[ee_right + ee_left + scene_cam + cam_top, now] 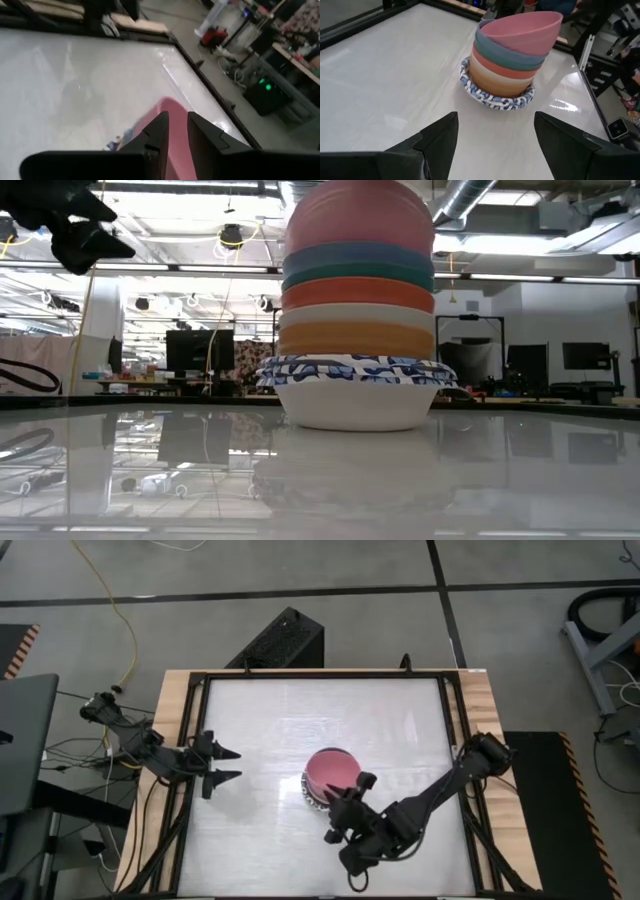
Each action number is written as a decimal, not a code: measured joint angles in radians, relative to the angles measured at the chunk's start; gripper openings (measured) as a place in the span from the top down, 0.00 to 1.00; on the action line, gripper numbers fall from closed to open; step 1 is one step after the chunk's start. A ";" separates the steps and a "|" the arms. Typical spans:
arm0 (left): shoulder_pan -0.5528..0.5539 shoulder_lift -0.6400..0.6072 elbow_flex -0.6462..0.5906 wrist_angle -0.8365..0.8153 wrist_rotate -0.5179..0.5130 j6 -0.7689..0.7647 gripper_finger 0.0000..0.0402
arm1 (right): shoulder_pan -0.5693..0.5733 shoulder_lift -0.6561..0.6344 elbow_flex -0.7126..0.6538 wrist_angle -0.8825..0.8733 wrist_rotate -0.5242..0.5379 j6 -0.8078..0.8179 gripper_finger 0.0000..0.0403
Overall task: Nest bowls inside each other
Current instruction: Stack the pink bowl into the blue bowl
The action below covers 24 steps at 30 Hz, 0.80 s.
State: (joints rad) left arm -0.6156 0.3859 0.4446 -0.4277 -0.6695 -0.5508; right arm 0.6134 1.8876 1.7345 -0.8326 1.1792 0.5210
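Observation:
A stack of nested bowls stands mid-table on the base of a white, blue-patterned bowl. Above that bowl come tan, cream, orange, green and slate-blue bowls. The pink bowl lies on top, tilted, with one side of its rim raised. My right gripper is at the stack's near-right side, its fingers narrowly apart with the pink bowl between them. My left gripper waits open near the table's left edge, pointing at the stack from well away. My right gripper has the pink bowl's rim on the bowl's near-right side between its two fingers. The fingers come slanting slightly down from the table's near-right. They hide whether one is inside the bowl. The bowl sits tilted in the slate-blue bowl.
The white tabletop is bare around the stack and bounded by a black frame. A black box stands beyond the far edge. Cables and equipment lie on the floor to the left and right.

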 joint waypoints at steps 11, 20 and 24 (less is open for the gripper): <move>0.000 0.000 -0.025 0.005 0.000 -0.030 0.37 | -0.053 -0.001 0.000 -0.027 -0.192 0.058 0.78; 0.000 0.000 -0.025 0.019 0.000 -0.030 0.37 | -0.047 -0.001 -0.001 -0.020 -0.211 0.079 0.78; 0.000 0.000 -0.025 0.022 0.000 -0.030 0.37 | -0.012 -0.001 -0.001 0.034 -0.044 -0.007 0.78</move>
State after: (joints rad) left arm -0.6158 0.3859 0.4198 -0.4057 -0.6693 -0.5804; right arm 0.6014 1.8870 1.7340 -0.7983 1.1348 0.5136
